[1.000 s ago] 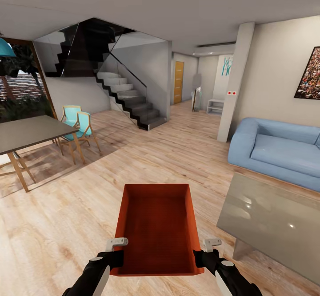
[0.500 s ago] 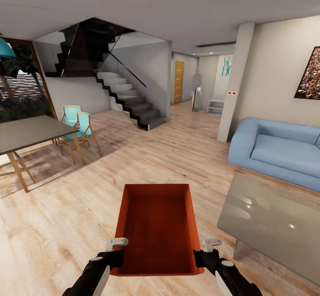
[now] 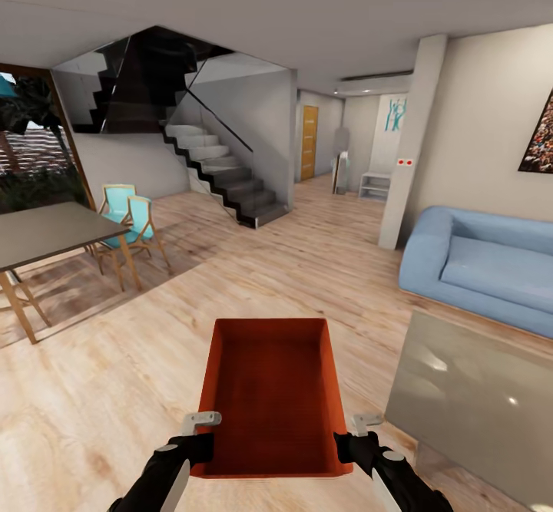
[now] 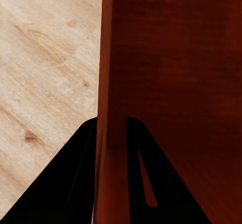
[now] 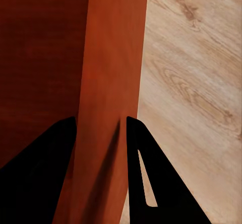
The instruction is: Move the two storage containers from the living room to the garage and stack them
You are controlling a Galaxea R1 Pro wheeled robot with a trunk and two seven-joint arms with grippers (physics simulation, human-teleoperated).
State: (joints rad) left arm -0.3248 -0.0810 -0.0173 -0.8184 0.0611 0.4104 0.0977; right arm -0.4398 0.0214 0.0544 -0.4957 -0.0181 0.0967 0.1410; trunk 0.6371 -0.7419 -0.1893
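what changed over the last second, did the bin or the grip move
The whole view shifted: the robot rolled forward with a slight turn, so the table and sofa slid outward. The bin sits the same between the left gripper and right gripper, both still clamped on its walls.

light wood plank floor [image 3: 253,282], sofa [image 3: 480,262], low table [image 3: 476,404]

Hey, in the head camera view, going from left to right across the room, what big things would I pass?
Dining table → turquoise chairs → staircase → storage container held between the left gripper and right gripper → orange-brown door → pillar → blue sofa.
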